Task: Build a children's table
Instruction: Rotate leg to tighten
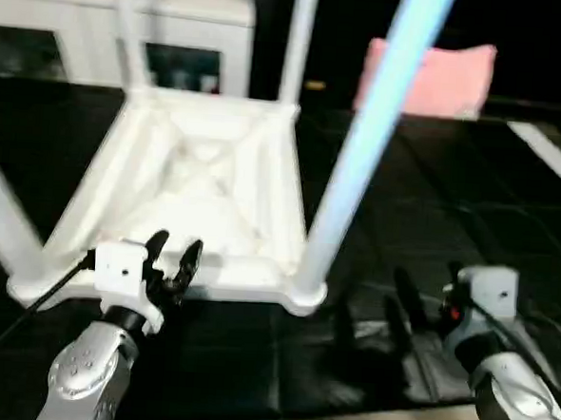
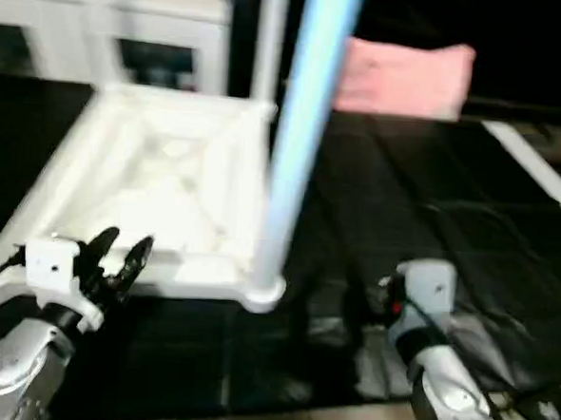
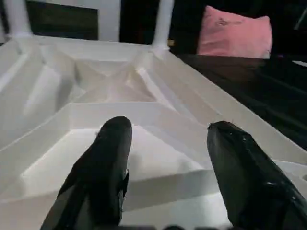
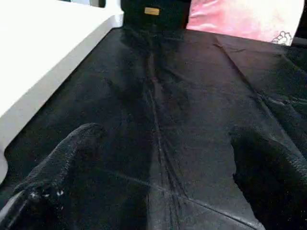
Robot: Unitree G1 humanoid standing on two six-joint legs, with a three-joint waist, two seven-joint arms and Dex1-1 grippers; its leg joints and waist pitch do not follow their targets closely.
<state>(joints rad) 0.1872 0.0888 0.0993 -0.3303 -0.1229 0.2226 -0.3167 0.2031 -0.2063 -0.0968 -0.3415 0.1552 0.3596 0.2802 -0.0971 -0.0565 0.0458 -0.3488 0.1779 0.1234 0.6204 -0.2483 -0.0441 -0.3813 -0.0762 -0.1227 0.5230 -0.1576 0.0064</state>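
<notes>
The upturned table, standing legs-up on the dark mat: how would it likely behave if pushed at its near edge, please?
The table probably slides rather than tips: its broad top lies flat on the mat. The ribbed underside suggests stiffness. The tall legs may wobble.

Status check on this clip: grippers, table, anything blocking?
Left gripper open, empty, at the tabletop's near edge. Right gripper open, empty, over the black mat. Table upside down, four legs standing in the corner sockets. Nothing blocking.

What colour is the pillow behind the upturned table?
Pink; the soft pillow shows best in the left wrist view.
</notes>
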